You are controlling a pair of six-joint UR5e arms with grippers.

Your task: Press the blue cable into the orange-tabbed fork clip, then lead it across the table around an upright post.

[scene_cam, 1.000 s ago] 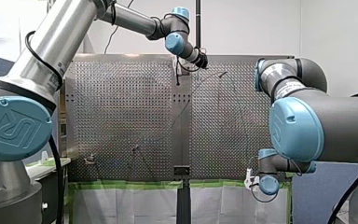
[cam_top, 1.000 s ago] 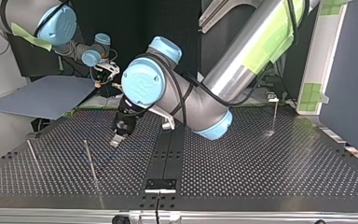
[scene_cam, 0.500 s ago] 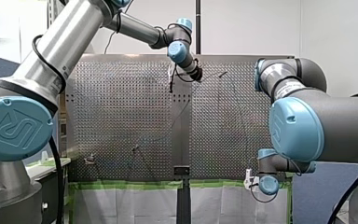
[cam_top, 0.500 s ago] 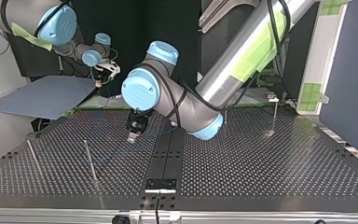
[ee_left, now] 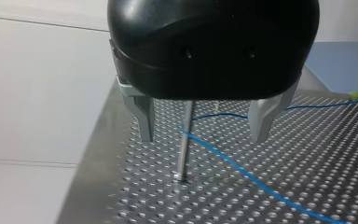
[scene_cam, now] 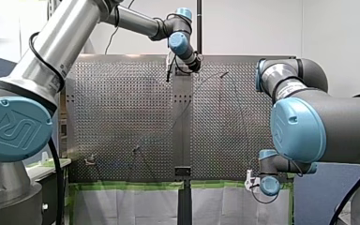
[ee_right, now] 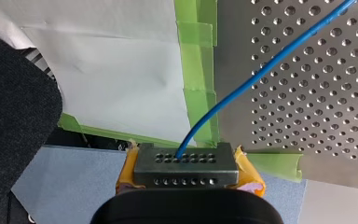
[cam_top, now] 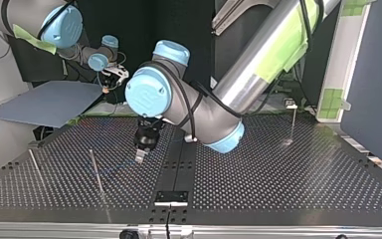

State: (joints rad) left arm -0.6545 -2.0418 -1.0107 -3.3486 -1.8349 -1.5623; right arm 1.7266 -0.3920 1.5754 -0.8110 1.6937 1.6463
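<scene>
In the left wrist view my left gripper [ee_left: 200,139] is open, its metal fingers [ee_left: 142,116] apart with nothing between them. Ahead of it stands an upright post [ee_left: 182,144], and the blue cable [ee_left: 242,173] bends around that post and runs back across the holes. In the top view my left gripper [cam_top: 140,155] hangs just above the table, beside the same post [cam_top: 97,175]. My right gripper [ee_right: 184,175], with yellow pads [ee_right: 249,173], is shut on the blue cable [ee_right: 242,86] just off the table's edge, and shows small in the top view [cam_top: 113,77].
A second thin post [cam_top: 35,167] stands at the top view's left, and a third post with a small fitting on top [cam_top: 292,119] at its right. A blue-grey panel [cam_top: 45,102] lies off the table's left. Green tape [ee_right: 198,79] lines the edge.
My left gripper has swung toward the top view's right and nearer that camera, staying open. My right arm has not moved.
</scene>
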